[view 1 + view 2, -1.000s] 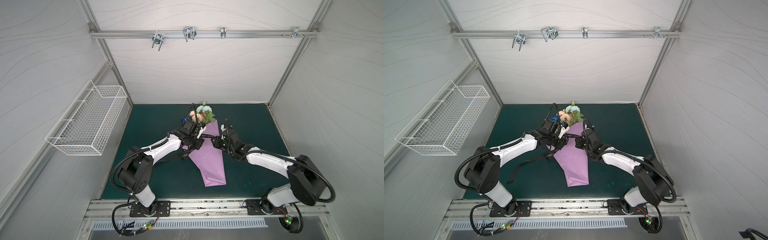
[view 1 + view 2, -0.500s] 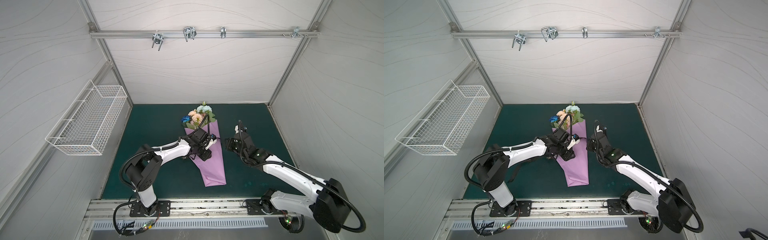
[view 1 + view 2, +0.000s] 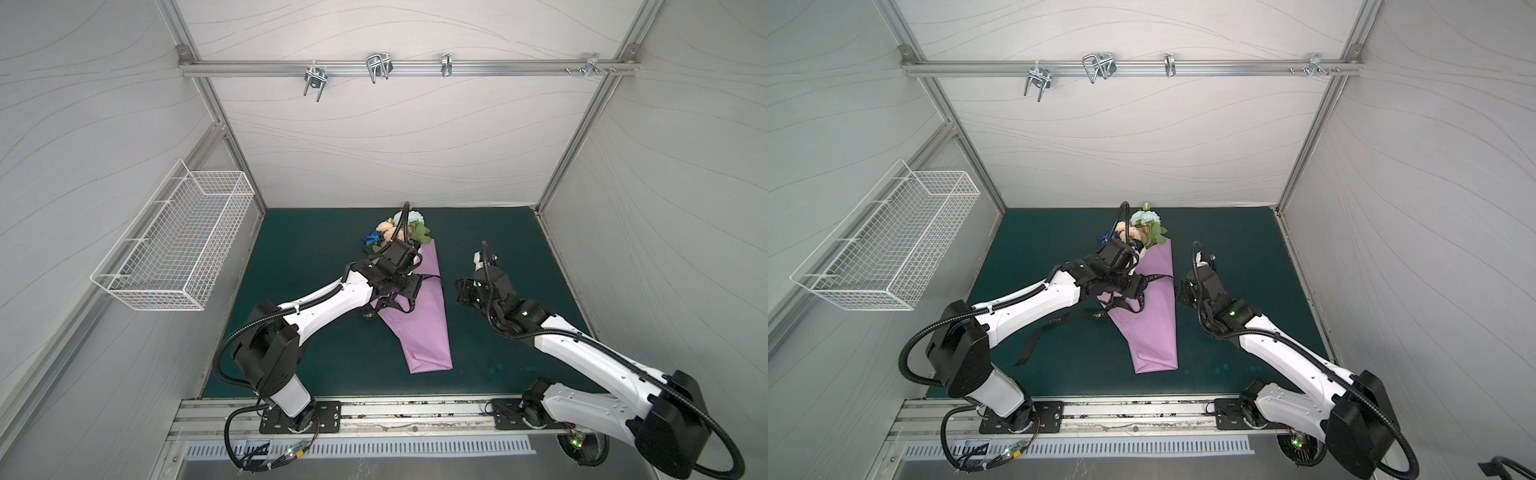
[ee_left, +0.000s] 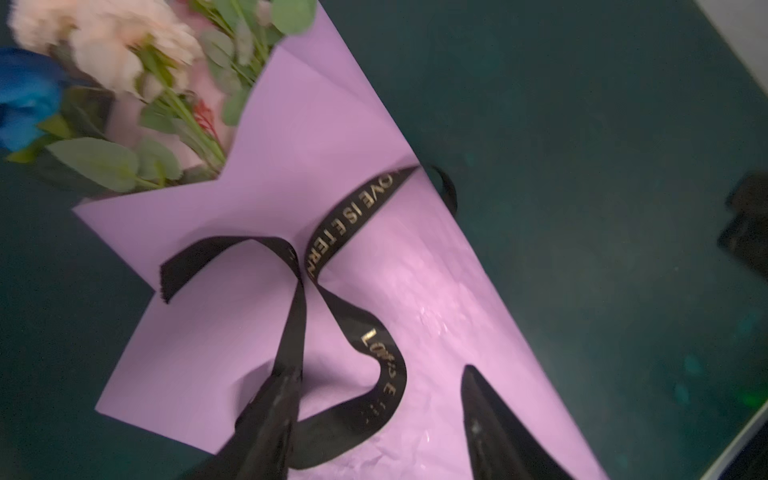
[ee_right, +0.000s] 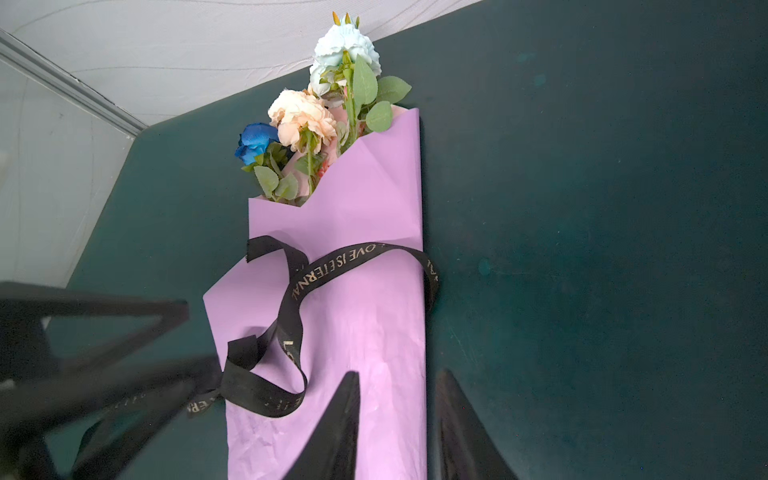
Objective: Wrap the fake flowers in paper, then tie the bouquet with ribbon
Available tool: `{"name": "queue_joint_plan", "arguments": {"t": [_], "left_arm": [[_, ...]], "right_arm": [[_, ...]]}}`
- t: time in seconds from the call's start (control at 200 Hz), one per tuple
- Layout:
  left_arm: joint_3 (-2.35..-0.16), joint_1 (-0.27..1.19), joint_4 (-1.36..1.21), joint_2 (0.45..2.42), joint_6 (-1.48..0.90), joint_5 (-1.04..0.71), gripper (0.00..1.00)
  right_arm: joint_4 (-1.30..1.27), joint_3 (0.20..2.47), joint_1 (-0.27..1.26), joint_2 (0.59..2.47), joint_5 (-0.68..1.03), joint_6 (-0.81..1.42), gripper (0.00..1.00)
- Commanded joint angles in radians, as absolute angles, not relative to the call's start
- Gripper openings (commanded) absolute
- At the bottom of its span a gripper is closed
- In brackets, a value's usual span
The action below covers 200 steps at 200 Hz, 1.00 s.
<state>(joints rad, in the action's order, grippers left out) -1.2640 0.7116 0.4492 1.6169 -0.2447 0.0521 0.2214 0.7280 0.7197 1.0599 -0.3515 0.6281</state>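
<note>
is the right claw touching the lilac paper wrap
apart: in a top view green mat shows between the right claw and the lilac paper wrap

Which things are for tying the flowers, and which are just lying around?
For the job: bunch of colourful fake roses; lilac paper wrap; black gold-lettered ribbon.
Lying about: white wire wall basket; metal rail hooks.

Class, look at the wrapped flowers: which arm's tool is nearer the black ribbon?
Left. The left tool hangs directly over the ribbon where it crosses the lilac paper. The right tool is off to the side, above the green mat, clear of the ribbon.
</note>
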Motion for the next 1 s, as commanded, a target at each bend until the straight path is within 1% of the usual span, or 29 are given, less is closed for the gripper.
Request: {"name": "queue_joint_plan", "arguments": {"t": [0.0, 0.05, 0.14, 0.365, 0.475, 0.56, 0.68, 0.875, 0.96, 0.995], "left_arm": [[-1.367, 0.669, 0.516, 1.711, -0.445, 0.166, 0.57], [-1.419, 0.654, 0.562, 1.768, -0.466, 0.167, 0.54], [-1.486, 0.64, 0.622, 1.848, -0.48, 0.195, 0.53], [-1.514, 0.597, 0.611, 1.933, -0.553, 0.171, 0.5], [-1.514, 0.587, 0.604, 1.954, -0.588, 0.158, 0.51], [-1.514, 0.584, 0.591, 1.974, -0.606, 0.144, 0.53], [-1.519, 0.573, 0.557, 2.011, -0.62, 0.092, 0.54], [-1.557, 0.559, 0.555, 2.059, -0.622, 0.071, 0.54], [-1.557, 0.546, 0.552, 2.075, -0.63, 0.058, 0.5], [-1.557, 0.54, 0.55, 2.082, -0.632, 0.05, 0.46]], "right_arm": [[0.279, 0.744, 0.75, 1.027, -0.398, 0.584, 0.33], [0.289, 0.74, 0.772, 1.018, -0.415, 0.573, 0.33], [0.298, 0.728, 0.804, 0.996, -0.437, 0.566, 0.34], [0.26, 0.69, 0.842, 0.983, -0.406, 0.548, 0.35], [0.265, 0.699, 0.858, 0.997, -0.399, 0.536, 0.35], [0.262, 0.704, 0.877, 1.007, -0.399, 0.52, 0.37], [0.246, 0.712, 0.915, 1.027, -0.404, 0.491, 0.41], [0.206, 0.734, 1.001, 1.08, -0.405, 0.437, 0.41], [0.185, 0.765, 1.055, 1.126, -0.393, 0.384, 0.41], [0.171, 0.78, 1.08, 1.15, -0.385, 0.356, 0.42]]}}
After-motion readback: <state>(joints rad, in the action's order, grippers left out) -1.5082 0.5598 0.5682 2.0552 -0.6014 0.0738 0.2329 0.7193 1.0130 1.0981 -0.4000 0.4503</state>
